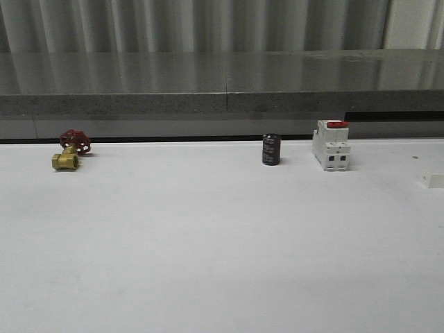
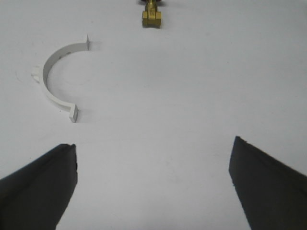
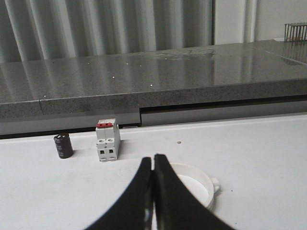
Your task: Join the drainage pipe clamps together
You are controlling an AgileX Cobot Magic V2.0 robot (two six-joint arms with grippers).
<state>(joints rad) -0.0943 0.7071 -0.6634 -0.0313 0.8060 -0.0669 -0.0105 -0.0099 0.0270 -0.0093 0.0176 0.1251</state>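
Left wrist view: white half-ring clamp (image 2: 53, 76) lies flat near the brass valve (image 2: 151, 18); left gripper (image 2: 153, 165) spread wide, right gripper (image 3: 153, 165) closed, holding nothing visible.

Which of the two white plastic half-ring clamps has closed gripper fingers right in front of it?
The white half-ring clamp in the right wrist view, just behind the shut right gripper. The other half-ring clamp lies clear of the open left gripper.

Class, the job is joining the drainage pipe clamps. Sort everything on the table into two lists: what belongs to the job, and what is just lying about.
Belongs to the job:
- clamp half lying flat, seen from the left wrist
- clamp half just beyond the closed right hand

Just lying about:
- brass valve with red handwheel
- black cylinder
- white breaker with red top
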